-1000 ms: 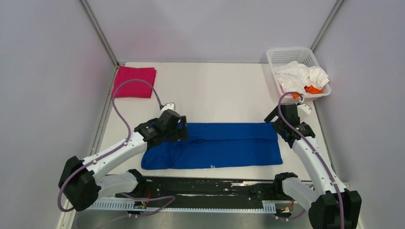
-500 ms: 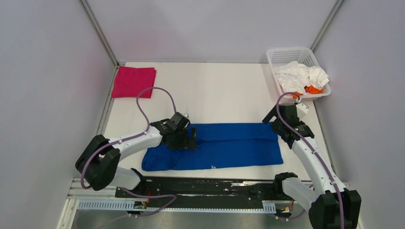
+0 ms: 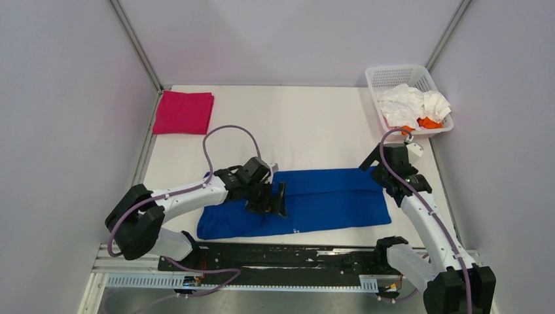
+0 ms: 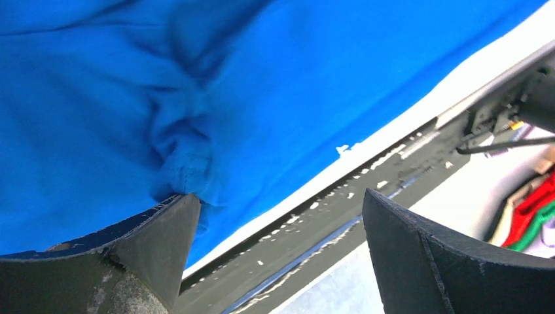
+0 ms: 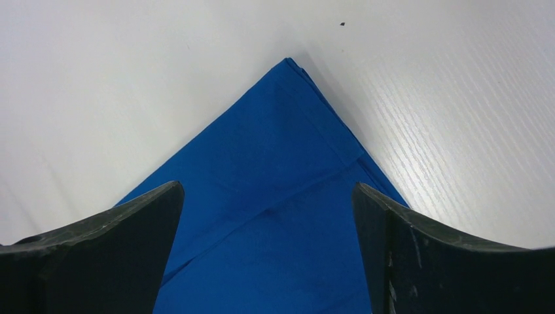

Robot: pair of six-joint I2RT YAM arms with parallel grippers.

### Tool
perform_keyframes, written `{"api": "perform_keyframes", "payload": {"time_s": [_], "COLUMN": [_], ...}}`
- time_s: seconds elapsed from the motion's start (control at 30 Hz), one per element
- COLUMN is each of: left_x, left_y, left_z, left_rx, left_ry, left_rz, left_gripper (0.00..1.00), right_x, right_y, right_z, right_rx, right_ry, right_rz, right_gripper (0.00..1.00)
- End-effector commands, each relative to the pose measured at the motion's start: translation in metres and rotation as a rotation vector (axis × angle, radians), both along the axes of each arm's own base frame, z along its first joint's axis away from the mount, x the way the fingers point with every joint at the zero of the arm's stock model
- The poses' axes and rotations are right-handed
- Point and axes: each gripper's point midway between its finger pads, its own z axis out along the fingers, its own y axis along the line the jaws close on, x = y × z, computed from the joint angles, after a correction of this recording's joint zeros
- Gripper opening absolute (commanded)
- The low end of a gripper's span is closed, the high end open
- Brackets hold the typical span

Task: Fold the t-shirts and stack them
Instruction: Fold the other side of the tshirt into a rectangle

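The royal blue t-shirt (image 3: 327, 199) lies as a long folded strip across the near half of the table. My left gripper (image 3: 271, 199) is open low over its left-middle part. In the left wrist view one finger (image 4: 150, 229) touches a bunched wrinkle of the blue cloth (image 4: 262, 78), and the gripper (image 4: 278, 195) holds nothing. My right gripper (image 3: 386, 178) is open just above the shirt's far right corner (image 5: 288, 163), with its jaws spread to either side of the corner in the right wrist view (image 5: 268, 186). A folded magenta-pink t-shirt (image 3: 183, 112) lies at the far left.
A white lattice basket (image 3: 393, 70) stands at the far right with crumpled white shirts (image 3: 412, 104) and an orange one (image 3: 429, 122) inside. The black rail (image 3: 288, 255) with the arm bases runs along the table's near edge, close to the blue shirt's near hem.
My left gripper has moved to the right along the blue shirt, and the cloth at the shirt's left end has bunched and shifted slightly right. The right arm has barely moved.
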Motion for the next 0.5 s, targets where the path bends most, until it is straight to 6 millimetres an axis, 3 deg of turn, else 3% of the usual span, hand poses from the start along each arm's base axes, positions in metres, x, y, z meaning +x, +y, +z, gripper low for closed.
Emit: {"api": "perform_keyframes", "payload": {"time_s": [0.0, 0.17, 0.23, 0.33, 0.47], "left_x": [-0.008, -0.02, -0.018, -0.007, 0.016], "left_y": [-0.045, -0.059, -0.055, -0.036, 0.0], "left_z": [0.021, 0.029, 0.035, 0.045, 0.082], "left_rx": [-0.143, -0.117, -0.083, -0.009, -0.032], "left_ry": [0.022, 0.001, -0.03, -0.109, -0.274], "left_rz": [-0.092, -0.195, -0.202, -0.137, 0.044], "left_gripper": [1.0, 1.0, 1.0, 1.0, 1.0], "right_x": [0.006, 0.007, 0.007, 0.009, 0.017], "right_y": [0.001, 0.006, 0.007, 0.009, 0.032], "right_z": [0.013, 0.014, 0.015, 0.016, 0.018], "right_rx": [0.007, 0.017, 0.02, 0.012, 0.054], "right_ry": [-0.067, -0.079, -0.082, -0.09, -0.117], "right_rz": [0.013, 0.042, 0.049, 0.081, 0.224], "right_gripper": [1.0, 1.0, 1.0, 1.0, 1.0]}}
